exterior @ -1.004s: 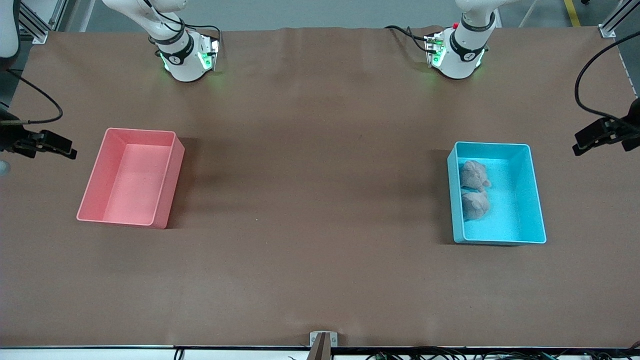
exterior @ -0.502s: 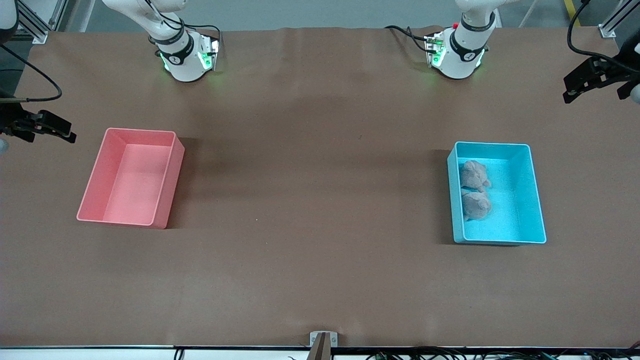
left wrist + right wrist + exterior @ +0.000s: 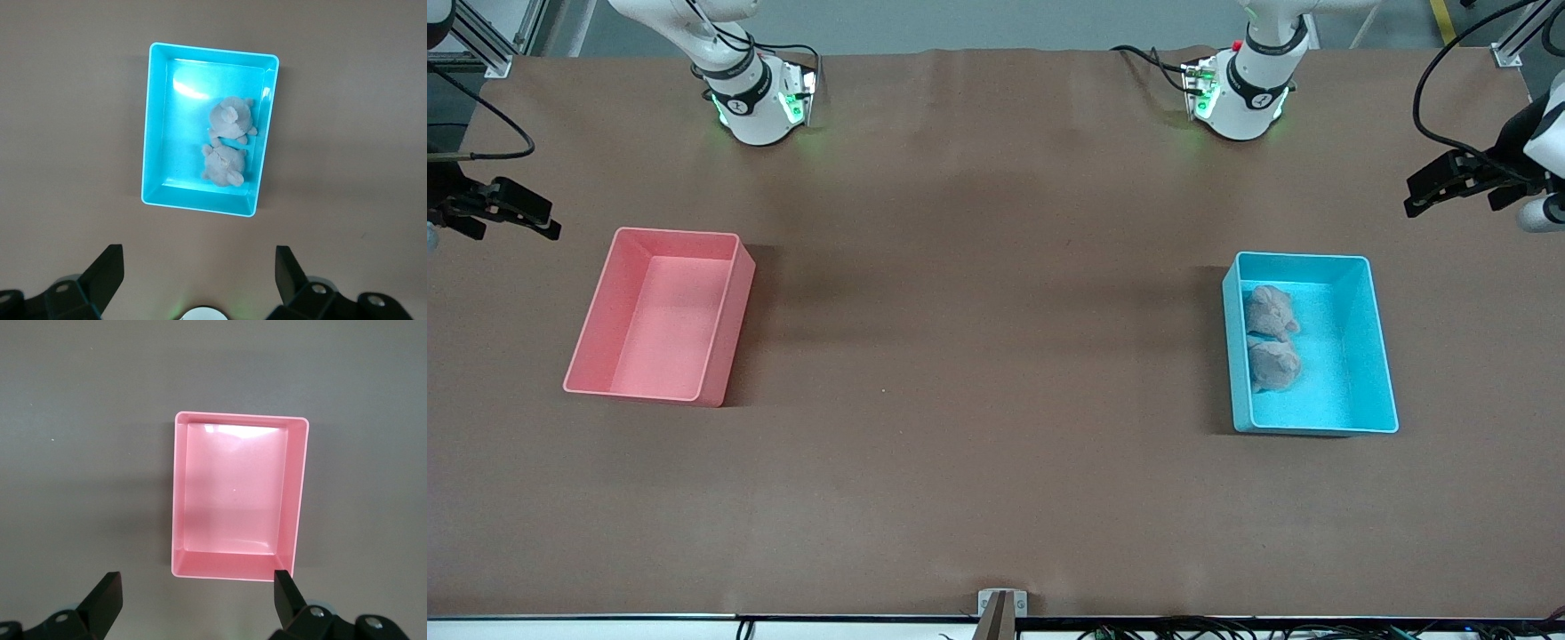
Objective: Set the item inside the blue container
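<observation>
Both arms have pulled back over the last second, we note: the left gripper [image 3: 1427,188], which hung level with the light-blue rectangular plastic bin [image 3: 1378,347], now sits higher in the front view, over bare brown table covering [image 3: 996,373] at the left arm's end, and the right gripper [image 3: 527,218] has drawn back likewise at the right arm's end, beside the pink rectangular plastic bin [image 3: 729,320]. Nothing on the table has shifted. We find two grey-brown plush toys lying inside the blue bin, against its wall toward the table's middle, one [image 3: 1268,311] farther from the front camera and the other [image 3: 1272,365] nearer, touching or almost touching each other. We judge the task as done or all but done, since no loose item shows elsewhere on the table and the pink bin holds nothing. In the left wrist view we look down on the blue bin [image 3: 155,127] with the fingers [image 3: 107,270] spread wide and holding nothing. In the right wrist view the fingers [image 3: 105,595] stand equally wide, bare, above the pink bin [image 3: 177,513]. Neither gripper touches anything.
</observation>
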